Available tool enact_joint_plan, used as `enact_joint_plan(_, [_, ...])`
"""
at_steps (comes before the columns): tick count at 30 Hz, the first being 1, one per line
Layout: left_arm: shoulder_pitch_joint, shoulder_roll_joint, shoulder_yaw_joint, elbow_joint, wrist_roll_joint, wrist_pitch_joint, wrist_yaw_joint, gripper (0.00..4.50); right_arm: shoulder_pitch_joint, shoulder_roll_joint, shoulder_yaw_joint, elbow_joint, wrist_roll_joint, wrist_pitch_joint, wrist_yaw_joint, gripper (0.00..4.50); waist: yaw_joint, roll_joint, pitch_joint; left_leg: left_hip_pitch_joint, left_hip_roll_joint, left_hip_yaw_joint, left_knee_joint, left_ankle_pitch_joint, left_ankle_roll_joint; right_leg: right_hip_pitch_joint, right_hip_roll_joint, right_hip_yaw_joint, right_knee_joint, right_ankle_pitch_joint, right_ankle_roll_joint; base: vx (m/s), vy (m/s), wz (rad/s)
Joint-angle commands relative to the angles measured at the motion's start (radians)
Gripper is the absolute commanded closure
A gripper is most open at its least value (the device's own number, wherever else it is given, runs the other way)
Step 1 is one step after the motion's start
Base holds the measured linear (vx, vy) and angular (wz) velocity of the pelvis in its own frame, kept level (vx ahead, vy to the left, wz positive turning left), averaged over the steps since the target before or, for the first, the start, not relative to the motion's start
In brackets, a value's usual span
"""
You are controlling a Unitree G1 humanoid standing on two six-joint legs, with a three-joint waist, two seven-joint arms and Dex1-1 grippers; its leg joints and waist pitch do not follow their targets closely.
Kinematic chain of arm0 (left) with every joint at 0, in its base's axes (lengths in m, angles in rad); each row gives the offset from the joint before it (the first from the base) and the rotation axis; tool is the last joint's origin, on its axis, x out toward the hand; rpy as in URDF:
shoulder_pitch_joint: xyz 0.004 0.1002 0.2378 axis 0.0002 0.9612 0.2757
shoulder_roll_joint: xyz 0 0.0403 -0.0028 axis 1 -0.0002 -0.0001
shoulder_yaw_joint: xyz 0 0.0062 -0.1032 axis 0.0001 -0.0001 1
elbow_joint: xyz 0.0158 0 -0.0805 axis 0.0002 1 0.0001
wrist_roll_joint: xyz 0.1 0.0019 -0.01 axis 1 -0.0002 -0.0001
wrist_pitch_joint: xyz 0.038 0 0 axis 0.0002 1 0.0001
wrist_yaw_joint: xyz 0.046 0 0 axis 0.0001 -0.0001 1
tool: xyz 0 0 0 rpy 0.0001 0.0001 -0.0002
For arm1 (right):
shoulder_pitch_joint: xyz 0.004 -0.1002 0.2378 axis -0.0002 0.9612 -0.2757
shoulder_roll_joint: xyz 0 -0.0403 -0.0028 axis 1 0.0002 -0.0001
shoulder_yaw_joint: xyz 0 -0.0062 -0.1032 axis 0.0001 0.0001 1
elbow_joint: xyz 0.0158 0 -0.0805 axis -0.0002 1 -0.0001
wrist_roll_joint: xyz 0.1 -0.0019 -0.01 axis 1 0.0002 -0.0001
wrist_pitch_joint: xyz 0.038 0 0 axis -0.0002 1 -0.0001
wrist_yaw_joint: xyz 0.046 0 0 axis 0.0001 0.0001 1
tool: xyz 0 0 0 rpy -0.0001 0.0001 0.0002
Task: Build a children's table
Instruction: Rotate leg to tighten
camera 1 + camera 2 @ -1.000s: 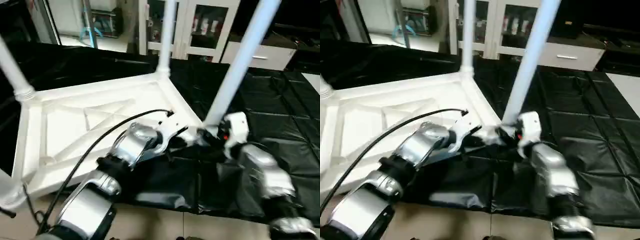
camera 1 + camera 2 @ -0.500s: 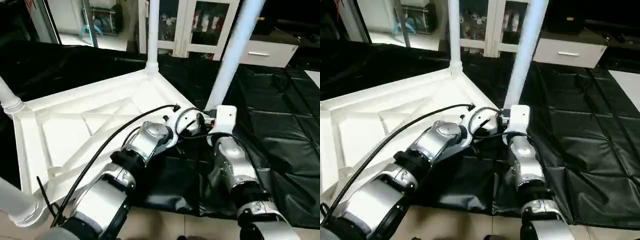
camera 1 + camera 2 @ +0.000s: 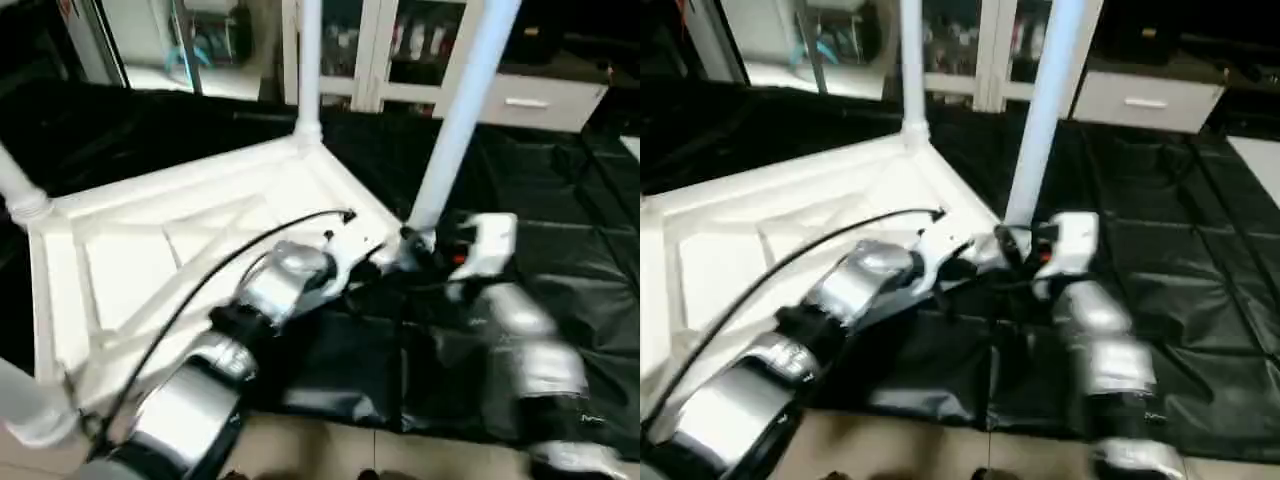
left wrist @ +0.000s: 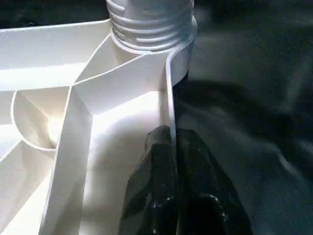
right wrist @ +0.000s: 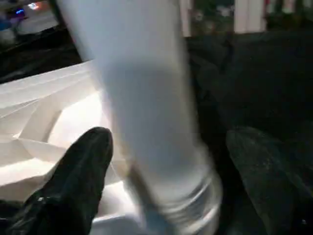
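Lying upside down on black mat (image 3: pixel 560 200): tabletop (image 3: pixel 130 250), legs screwed upright. Rim pinched by shut left fingers (image 4: pixel 161 161) beside corner leg (image 3: pixel 455 120); that leg is straddled, untouched, by spread right fingers (image 5: pixel 83 166).

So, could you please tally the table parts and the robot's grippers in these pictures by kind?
Tabletop: 1
Legs: 4
Grippers: 2, the left gripper and the right gripper
Total: 7
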Motion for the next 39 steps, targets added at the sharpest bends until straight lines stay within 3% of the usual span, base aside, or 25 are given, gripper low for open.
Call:
enact_joint_plan(1, [0.031, 0.030, -0.062, -0.095, -0.013, 0.011, -0.141, 4.50, 0.033, -0.076, 0.052, -0.074, 0.033, 0.082, 0.165, 0.15, 0.009, -0.009, -0.072, 0.004, 0.035, -0.003, -0.071, -0.171, 0.124, 0.073, -0.057, 0.045, -0.066, -0.285, -0.216, 0.000, 0.000, 0.00])
enact_joint_plan(3, [0.059, 0.057, -0.085, -0.142, -0.029, 0.003, -0.210, 4.50, 0.061, -0.144, 0.083, -0.106, 0.027, 0.094, 0.257, 0.06, 0.014, -0.009, -0.069, 0.004, 0.037, -0.002, -0.072, -0.190, 0.118, 0.067, -0.059, 0.046, -0.071, -0.323, -0.204, 0.000, 0.000, 0.00])
enact_joint_plan(6, [0.106, 0.111, -0.124, -0.215, -0.056, -0.070, -0.340, 4.50, 0.106, -0.260, 0.109, -0.146, 0.009, 0.082, 0.393, 0.06, 0.025, -0.014, -0.066, 0.015, 0.041, 0.000, -0.073, -0.224, 0.098, 0.059, -0.060, 0.049, -0.078, -0.377, -0.187, 0.000, 0.000, 0.00])
enact_joint_plan(7, [0.114, 0.122, -0.129, -0.232, -0.064, -0.066, -0.365, 4.50, 0.115, -0.284, 0.114, -0.156, 0.010, 0.080, 0.426, 0.06, 0.029, -0.011, -0.066, 0.018, 0.042, 0.002, -0.074, -0.232, 0.093, 0.055, -0.061, 0.051, -0.078, -0.388, -0.185, 0.000, 0.000, 0.00])
enact_joint_plan(9, [0.137, 0.147, -0.135, -0.274, -0.085, -0.078, -0.422, 4.50, 0.135, -0.342, 0.136, -0.178, 0.013, 0.087, 0.499, 0.06, 0.033, -0.014, -0.066, 0.011, 0.044, -0.002, -0.077, -0.228, 0.089, 0.060, -0.060, 0.051, -0.073, -0.385, -0.177, 0.000, 0.000, 0.00])
enact_joint_plan(11, [0.148, 0.159, -0.138, -0.301, -0.095, -0.072, -0.448, 4.50, 0.144, -0.374, 0.154, -0.186, 0.014, 0.095, 0.542, 0.06, 0.037, -0.013, -0.066, 0.014, 0.043, 0.000, -0.076, -0.230, 0.088, 0.058, -0.060, 0.052, -0.073, -0.387, -0.177, 0.000, 0.000, 0.00])
enact_joint_plan(13, [0.152, 0.167, -0.144, -0.318, -0.096, -0.062, -0.462, 4.50, 0.143, -0.386, 0.170, -0.186, 0.011, 0.083, 0.577, 0.06, 0.040, -0.013, -0.066, 0.018, 0.043, 0.001, -0.075, -0.239, 0.080, 0.054, -0.060, 0.054, -0.074, -0.391, -0.180, 0.000, 0.000, 0.00])
enact_joint_plan(17, [0.153, 0.174, -0.148, -0.323, -0.092, -0.068, -0.471, 4.50, 0.134, -0.387, 0.194, -0.178, 0.007, 0.064, 0.613, 0.06, 0.039, -0.015, -0.068, 0.009, 0.041, -0.001, -0.075, -0.220, 0.080, 0.061, -0.062, 0.053, -0.072, -0.389, -0.171, 0.000, 0.000, 0.00])
enact_joint_plan(26, [0.154, 0.175, -0.148, -0.332, -0.084, -0.064, -0.466, 4.50, 0.129, -0.409, 0.263, -0.141, -0.034, 0.041, 0.710, 0.70, 0.041, -0.018, -0.071, 0.006, 0.041, -0.002, -0.071, -0.186, 0.091, 0.064, -0.062, 0.052, -0.065, -0.350, -0.184, 0.000, 0.000, 0.00])
enact_joint_plan(34, [0.152, 0.175, -0.147, -0.333, -0.083, -0.061, -0.466, 4.50, 0.114, -0.396, 0.261, -0.114, -0.038, 0.027, 0.710, 1.47, 0.042, -0.017, -0.073, 0.006, 0.040, -0.001, -0.068, -0.169, 0.097, 0.066, -0.061, 0.051, -0.062, -0.329, -0.192, 0.000, 0.000, 0.00])
enact_joint_plan(39, [0.153, 0.176, -0.149, -0.335, -0.084, -0.057, -0.469, 4.50, 0.117, -0.394, 0.261, -0.111, -0.040, 0.022, 0.719, 1.72, 0.042, -0.017, -0.073, 0.007, 0.041, -0.001, -0.068, -0.169, 0.098, 0.066, -0.060, 0.051, -0.060, -0.319, -0.197, 0.000, 0.000, 0.00])
